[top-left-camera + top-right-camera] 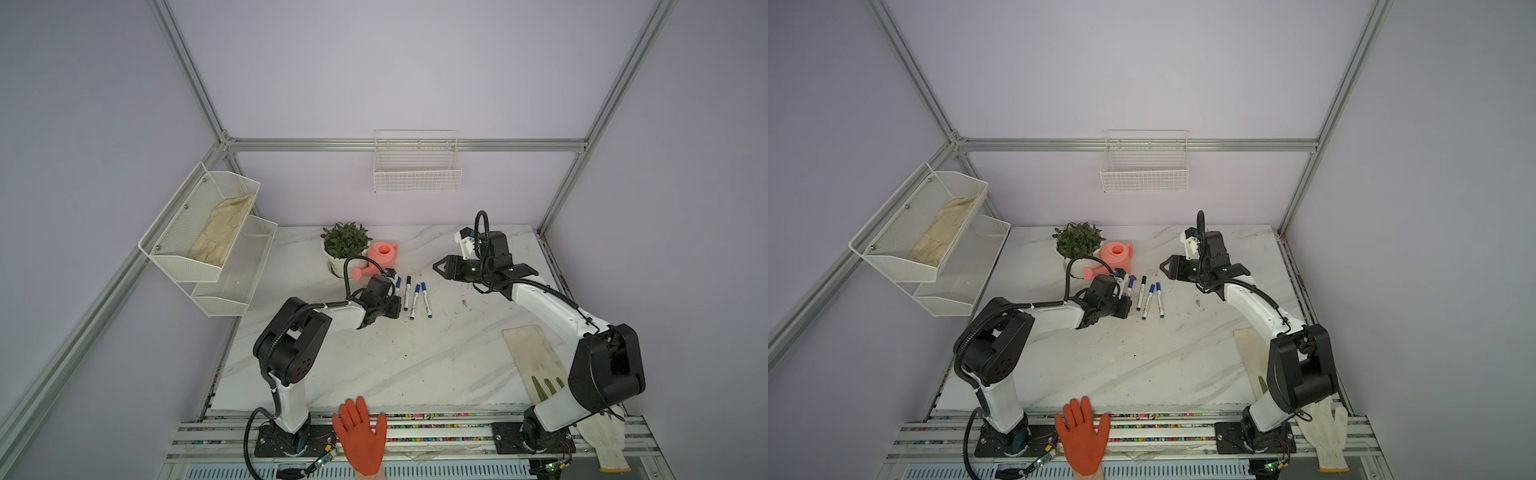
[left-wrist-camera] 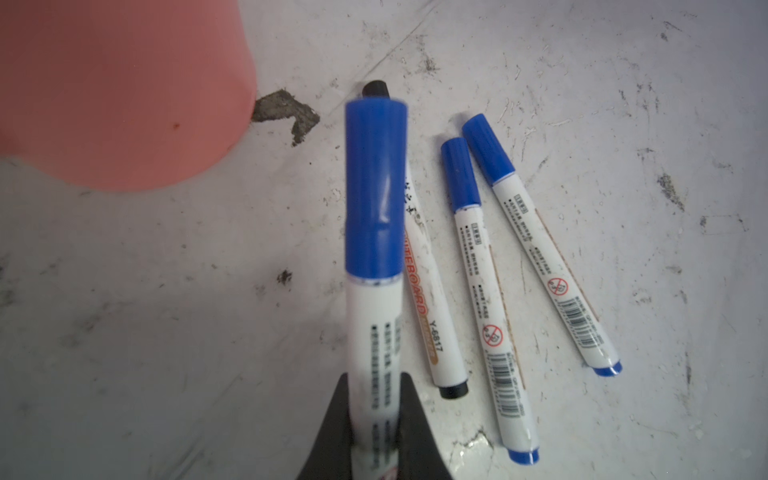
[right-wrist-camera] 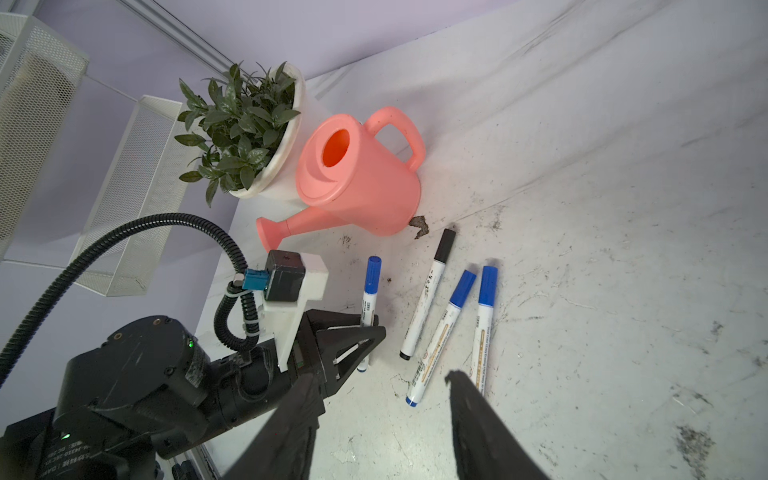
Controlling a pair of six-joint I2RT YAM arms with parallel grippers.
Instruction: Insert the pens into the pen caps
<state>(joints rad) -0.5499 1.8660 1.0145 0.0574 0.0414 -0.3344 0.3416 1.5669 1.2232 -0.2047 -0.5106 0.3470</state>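
My left gripper (image 2: 374, 399) is shut on the white barrel of a pen (image 2: 374, 332) whose blue pen cap (image 2: 376, 187) is on and points toward the pink can. In both top views this gripper (image 1: 392, 301) (image 1: 1126, 297) sits just left of three other pens lying side by side on the marble table. One has a black cap (image 2: 376, 88) (image 1: 407, 293). Two have blue caps (image 2: 460, 174) (image 2: 488, 149) (image 1: 427, 300). My right gripper (image 3: 379, 380) (image 1: 436, 267) hovers open and empty to the right of the pens.
A pink watering can (image 1: 382, 255) and a potted plant (image 1: 345, 241) stand just behind the pens. A cloth (image 1: 532, 357) lies at the right. An orange gloved hand (image 1: 361, 436) rests at the front edge, and a white glove (image 1: 602, 440) lies further right. Wire shelves (image 1: 208, 232) hang on the left.
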